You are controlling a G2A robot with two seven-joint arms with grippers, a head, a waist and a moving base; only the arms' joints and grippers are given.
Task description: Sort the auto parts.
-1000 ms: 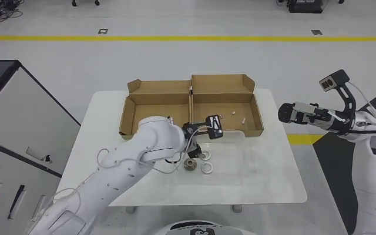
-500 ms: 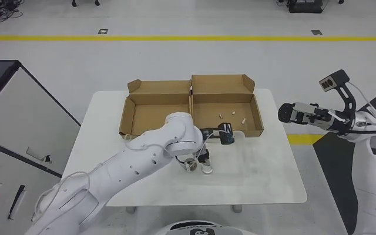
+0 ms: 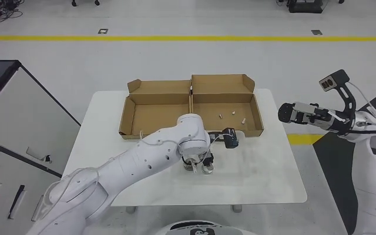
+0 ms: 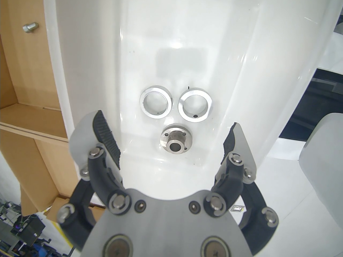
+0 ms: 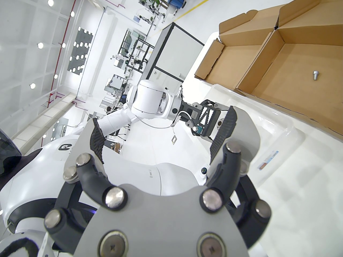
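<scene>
- L gripper [image 4: 168, 132]: fingers spread wide, empty, and we see it over the flanged hub [image 4: 175, 141].
- Hub sits in white tray [image 4: 241, 54], mid table [image 3: 264, 176], near side of boxes.
- Plain ring [image 4: 156, 102] and split ring [image 4: 195, 104]: side by side, just right of hub.
- Bolts [image 3: 233, 111] in right box [image 3: 224, 86].
- R gripper [image 5: 160, 129]: spread, empty, off table's right edge.
</scene>
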